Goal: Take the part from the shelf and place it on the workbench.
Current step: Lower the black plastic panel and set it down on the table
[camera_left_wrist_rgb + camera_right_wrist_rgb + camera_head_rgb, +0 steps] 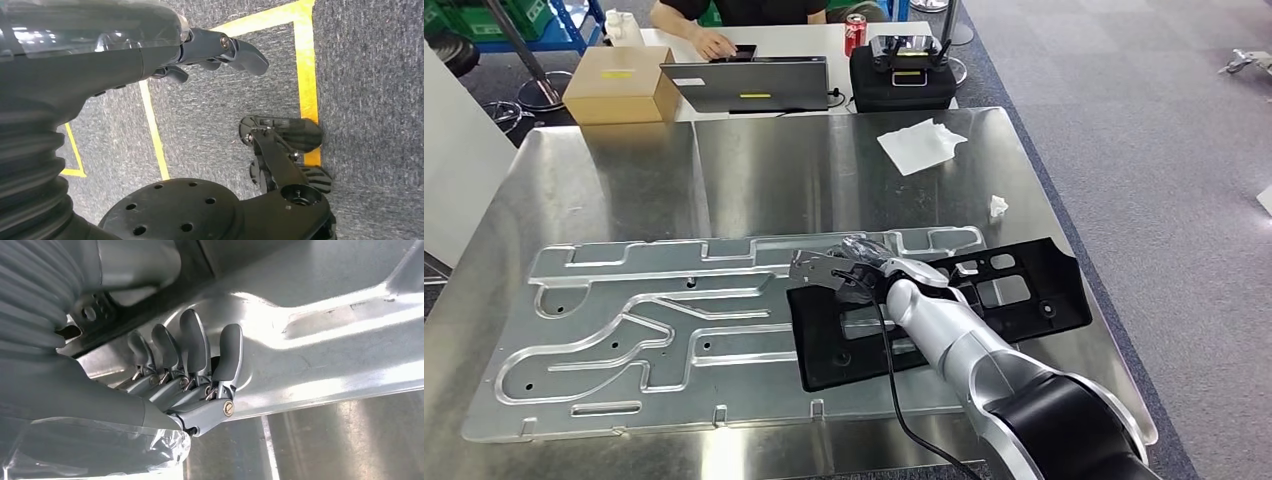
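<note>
Part [674, 320], a large silver grooved plate, already lies flat on the steel tabletop [754, 165], a black panel [1024, 290] overlapping its right end. Right hand [849, 265] curls its fingers [192, 340] over the plate's far edge, apparently not gripping it. Left hand [220, 52] hangs empty, fingers apart, over the floor.

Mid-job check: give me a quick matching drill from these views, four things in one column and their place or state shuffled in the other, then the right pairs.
Things:
1. black part
2. right hand
3. left hand
4. red can

Places or states:
A. hanging over grey carpet with yellow floor lines
B. standing on the white desk beyond the workbench
C. lying flat on the workbench, overlapping the silver grooved plate
D. at the black part's far left corner, fingers curled down against metal

Pairs: 1-C, 2-D, 3-A, 4-B
</note>
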Available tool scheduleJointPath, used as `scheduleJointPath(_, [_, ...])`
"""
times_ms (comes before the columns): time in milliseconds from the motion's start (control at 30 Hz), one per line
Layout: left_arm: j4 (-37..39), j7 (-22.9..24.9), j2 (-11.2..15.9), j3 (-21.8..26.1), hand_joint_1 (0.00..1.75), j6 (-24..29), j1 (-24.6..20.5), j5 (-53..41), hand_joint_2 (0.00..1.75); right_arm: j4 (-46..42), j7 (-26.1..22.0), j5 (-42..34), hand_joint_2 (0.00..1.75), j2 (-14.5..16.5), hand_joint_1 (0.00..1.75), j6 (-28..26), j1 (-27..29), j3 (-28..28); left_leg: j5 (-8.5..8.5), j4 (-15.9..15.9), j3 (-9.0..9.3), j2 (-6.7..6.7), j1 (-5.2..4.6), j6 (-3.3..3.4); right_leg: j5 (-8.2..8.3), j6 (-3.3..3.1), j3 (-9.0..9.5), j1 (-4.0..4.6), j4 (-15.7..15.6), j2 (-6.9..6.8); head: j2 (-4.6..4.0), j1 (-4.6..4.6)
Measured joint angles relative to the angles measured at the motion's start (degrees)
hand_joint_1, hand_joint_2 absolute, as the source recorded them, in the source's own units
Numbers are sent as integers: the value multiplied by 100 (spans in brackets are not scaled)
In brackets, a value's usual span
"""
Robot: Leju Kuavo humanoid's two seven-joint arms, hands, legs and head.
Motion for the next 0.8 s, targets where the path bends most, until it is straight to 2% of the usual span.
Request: scheduleJointPath(800, [0,45,12,0,0,-155,14,-113,175,-40,32,-253,175,-112,0,-223,-45,-365,1,-1,29,23,-3,0,7,6,20,-3,0,16,0,0])
